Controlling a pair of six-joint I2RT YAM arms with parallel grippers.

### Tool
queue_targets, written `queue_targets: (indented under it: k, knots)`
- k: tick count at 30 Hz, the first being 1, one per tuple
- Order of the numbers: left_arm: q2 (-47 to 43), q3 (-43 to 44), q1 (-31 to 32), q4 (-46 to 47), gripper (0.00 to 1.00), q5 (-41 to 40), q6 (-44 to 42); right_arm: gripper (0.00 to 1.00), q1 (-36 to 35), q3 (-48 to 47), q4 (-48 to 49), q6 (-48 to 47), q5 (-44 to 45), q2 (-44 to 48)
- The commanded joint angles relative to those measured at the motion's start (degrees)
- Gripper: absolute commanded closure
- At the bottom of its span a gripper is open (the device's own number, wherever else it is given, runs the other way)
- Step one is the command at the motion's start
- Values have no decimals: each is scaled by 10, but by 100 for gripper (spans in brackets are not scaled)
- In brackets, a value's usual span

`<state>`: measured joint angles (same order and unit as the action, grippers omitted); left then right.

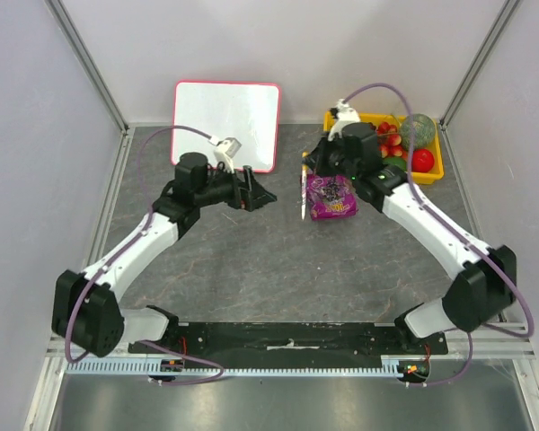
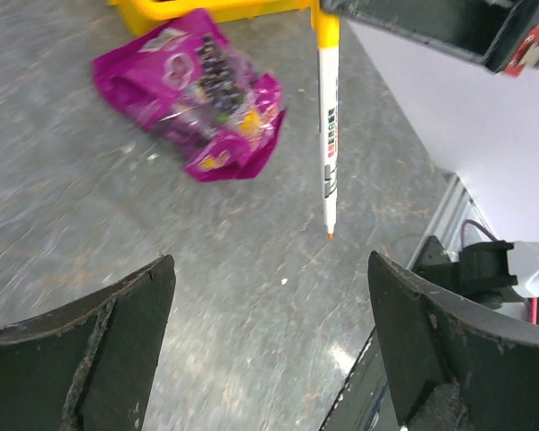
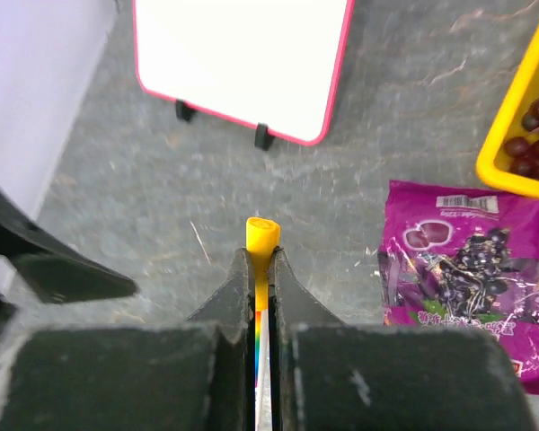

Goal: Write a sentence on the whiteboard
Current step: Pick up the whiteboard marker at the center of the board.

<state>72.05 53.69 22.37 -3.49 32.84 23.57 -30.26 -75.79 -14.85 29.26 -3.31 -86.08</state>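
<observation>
So, left gripper point(image 2: 269, 305): fingers spread wide, aimed at the marker point(image 2: 329, 135).
right gripper point(image 3: 261, 269): marker pinched tight, tip held pointing downward.
whiteboard point(image 1: 226, 124): propped up at the far side, well apart from both grippers.

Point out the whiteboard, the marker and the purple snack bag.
whiteboard point(image 1: 226, 117), top external view, on its blank white face.
marker point(image 2: 329, 135), left wrist view, on its printed barrel.
purple snack bag point(image 3: 463, 274), right wrist view, on its grape-printed front.

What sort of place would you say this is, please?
Probably an enclosed lab robot bench: left arm and right arm bolted to a table, white walls in aluminium framing, props like the whiteboard and a yellow tray.
</observation>
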Motion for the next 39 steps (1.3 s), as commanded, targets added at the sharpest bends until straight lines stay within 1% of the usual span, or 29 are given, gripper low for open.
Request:
queue_targets:
  k: [1,5,9,11,15,18,21,28,29,30,33,34,35,37,39]
  knots:
    - [72,51,43,124,10,56,42,100,27,47,84,85,-35,60]
    - [137,76,67,197,16,104,82,100,28,59,96,92,-17,86]
    - [167,97,98,213,19,115,84,100,30,64,98,104,-13,92]
    - [176,99,105,217,23,115,90,100,32,66,104,106,-13,95]
    - [179,78,111,226,30,119,98,100,34,66,105,106,-6,96]
    - [180,61,116,232,31,118,101,100,35,64,105,107,-6,94]
    - [186,54,120,232,35,115,104,100,35,65,108,111,-8,93]
    - [188,42,125,233,41,106,106,100,36,65,112,110,-10,98]
    - [188,42,124,233,45,105,106,100,36,65,112,111,-8,98]
    - [188,41,126,233,55,106,106,100,36,66,112,111,-8,100]
    - [183,41,124,221,90,83,111,100,37,70,112,112,-7,105]
    - [180,40,124,215,98,73,112,98,36,71,114,111,-9,107]
    - [177,39,124,212,98,69,112,91,36,71,116,108,-13,108]
    - [165,41,124,199,98,59,107,68,37,70,116,99,-27,108]
    - [153,48,124,175,98,51,90,37,41,70,115,90,-42,111]
